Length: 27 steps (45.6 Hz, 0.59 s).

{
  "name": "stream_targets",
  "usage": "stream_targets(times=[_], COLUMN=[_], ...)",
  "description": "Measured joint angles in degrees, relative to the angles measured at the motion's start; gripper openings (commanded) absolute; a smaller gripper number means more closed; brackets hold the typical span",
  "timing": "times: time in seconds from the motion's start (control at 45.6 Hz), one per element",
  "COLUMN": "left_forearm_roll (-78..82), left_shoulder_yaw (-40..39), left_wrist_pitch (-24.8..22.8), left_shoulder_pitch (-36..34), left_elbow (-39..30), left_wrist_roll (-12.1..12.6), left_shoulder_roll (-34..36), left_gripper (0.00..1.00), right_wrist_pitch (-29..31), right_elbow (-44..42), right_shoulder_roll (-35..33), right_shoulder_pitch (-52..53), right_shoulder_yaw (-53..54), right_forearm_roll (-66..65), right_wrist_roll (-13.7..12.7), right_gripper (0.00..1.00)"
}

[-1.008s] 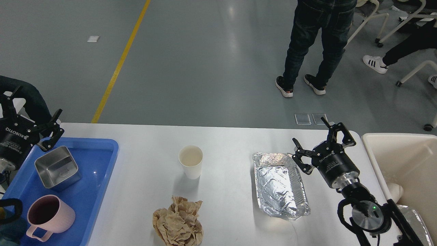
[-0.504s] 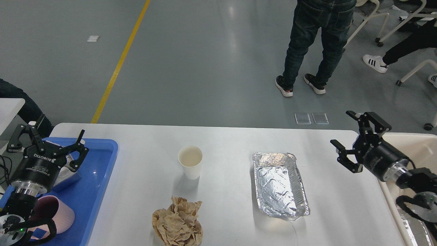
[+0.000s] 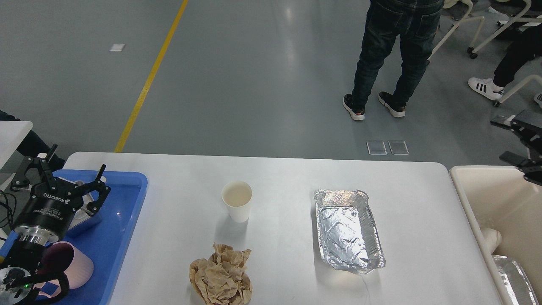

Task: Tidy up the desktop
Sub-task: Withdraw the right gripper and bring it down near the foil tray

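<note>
The white desktop (image 3: pixel 292 173) holds a white paper cup (image 3: pixel 236 201) standing upright, a crumpled brown paper (image 3: pixel 221 277) near the front edge, and an empty foil tray (image 3: pixel 348 231) right of centre. My left gripper (image 3: pixel 63 178) is open and empty over the blue tray (image 3: pixel 127 182), above a steel container (image 3: pixel 86 218) that it mostly hides. My right gripper (image 3: pixel 510 142) is open and empty at the right edge of the view, beyond the far side of the cream bin (image 3: pixel 470 186), partly cut off.
A pink mug (image 3: pixel 72 264) stands in the blue tray, partly behind my left arm. The cream bin holds a foil piece (image 3: pixel 514 277) and a white object (image 3: pixel 491 237). A person (image 3: pixel 394 55) stands on the floor beyond the table.
My right gripper has swung right, from beside the foil tray to off the table past the bin. My left gripper moved right over the steel container, then stayed nearly still.
</note>
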Motion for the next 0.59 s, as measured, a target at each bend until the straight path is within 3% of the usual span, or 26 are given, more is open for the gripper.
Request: stream_targets(times=[0.197,0.416,0.592], left_forearm_roll=[0.06,0.08,0.08], left_shoulder_yaw=[0.10,0.11,0.11], left_wrist_pitch=[0.15,0.16,0.14], left_shoulder_pitch=[-0.17,-0.11,-0.23], left_elbow=[0.27,1.75,2.08], left_wrist_roll=[0.08,0.12,0.12], left_shoulder_roll=[-0.14,0.04,0.06], left_gripper=[0.97,0.97,0.97], right_wrist_pitch=[3.69,4.10,4.00], right_elbow=[3.83,13.62,15.09], right_shoulder_roll=[-8.61,-17.30,-21.84], right_shoulder_pitch=[-0.69,-0.79,-0.84], right_shoulder_yaw=[-3.22,-8.53,-16.13], right_forearm_roll=[-11.51,-20.69,-29.42], right_wrist_roll=[0.03,0.07,0.60], right_gripper=[1.00,1.00,1.00])
